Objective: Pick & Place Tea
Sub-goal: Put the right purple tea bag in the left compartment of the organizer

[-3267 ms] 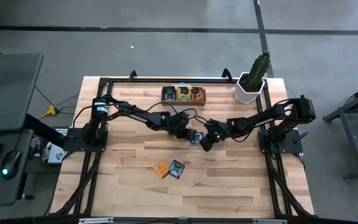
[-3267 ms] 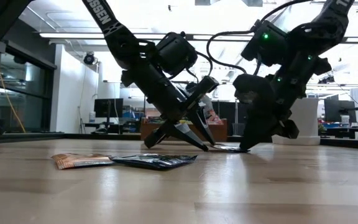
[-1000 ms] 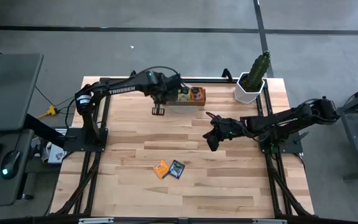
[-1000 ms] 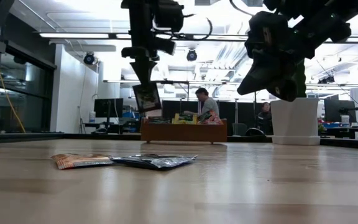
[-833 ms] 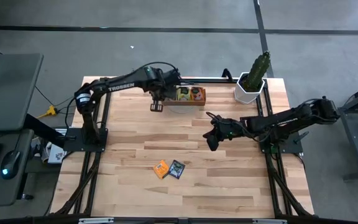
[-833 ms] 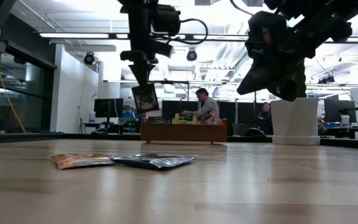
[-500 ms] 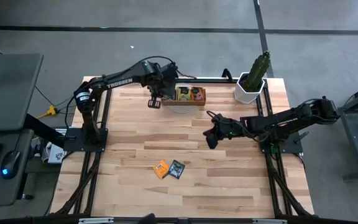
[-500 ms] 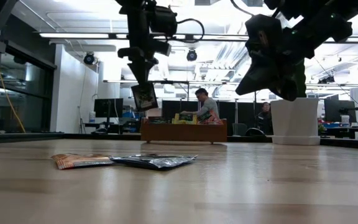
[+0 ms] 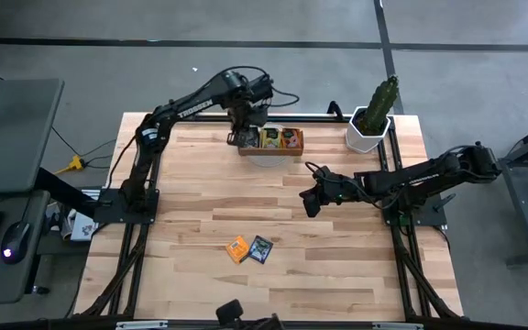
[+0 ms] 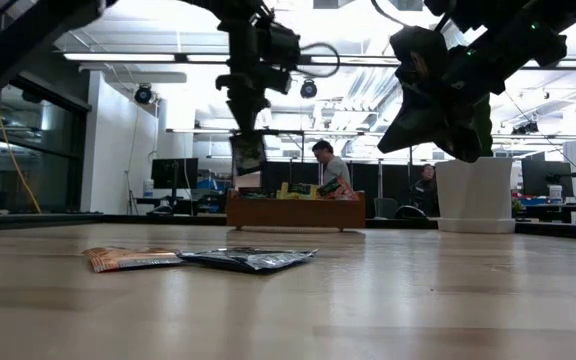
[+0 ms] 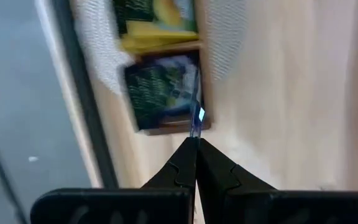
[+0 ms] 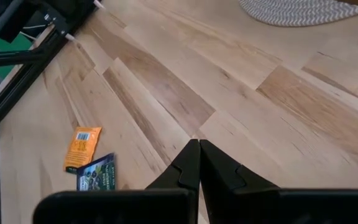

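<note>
The left gripper [image 9: 237, 137] pinches a dark foil tea sachet [image 10: 247, 152] by its edge, above the brown wooden tray [image 9: 287, 147] near the tabletop's far edge. Such a thin hold may slip, dropping the sachet outside the compartment. The right gripper [image 9: 308, 203] waits closed mid-table.

1 dark sachet [image 10: 247, 152] hangs edge-down; 2 sachets [image 9: 248, 248], orange and dark, lie flat.
</note>
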Controlling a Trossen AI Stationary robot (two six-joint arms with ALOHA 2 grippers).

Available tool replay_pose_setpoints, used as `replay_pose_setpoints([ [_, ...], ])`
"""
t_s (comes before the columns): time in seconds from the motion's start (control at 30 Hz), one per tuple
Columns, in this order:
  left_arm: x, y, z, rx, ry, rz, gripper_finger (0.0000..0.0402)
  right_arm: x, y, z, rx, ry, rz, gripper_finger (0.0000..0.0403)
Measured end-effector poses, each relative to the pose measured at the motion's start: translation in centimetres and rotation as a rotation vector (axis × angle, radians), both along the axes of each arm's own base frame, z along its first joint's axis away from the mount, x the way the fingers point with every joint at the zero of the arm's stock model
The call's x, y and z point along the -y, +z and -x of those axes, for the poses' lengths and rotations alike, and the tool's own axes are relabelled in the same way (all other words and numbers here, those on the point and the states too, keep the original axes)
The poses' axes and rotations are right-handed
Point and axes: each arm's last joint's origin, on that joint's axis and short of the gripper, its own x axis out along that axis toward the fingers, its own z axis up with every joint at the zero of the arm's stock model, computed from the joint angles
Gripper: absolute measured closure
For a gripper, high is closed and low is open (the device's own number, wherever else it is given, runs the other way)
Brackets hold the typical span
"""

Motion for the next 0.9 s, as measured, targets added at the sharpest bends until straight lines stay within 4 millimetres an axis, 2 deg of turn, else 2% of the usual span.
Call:
replay_pose_setpoints([
  [0.37, -0.6, -3.3, -2.0, -0.055, 0.034, 0.032, 0.0401, 0.1, 0.0, 0.0, 0.004, -0.031, 0.002, 0.0394],
  [0.67, -1.3, -4.5, -2.8, -0.063, 0.111, -0.033, 0.0401, 0.1, 0.0, 0.0, 0.002, -0.031, 0.000, 0.0398],
  [0.9, -1.4, -5.8, -3.0, -0.109, 0.122, -0.006, 0.0401, 0.1, 0.0, 0.0, 0.001, -0.029, -0.001, 0.0397],
])
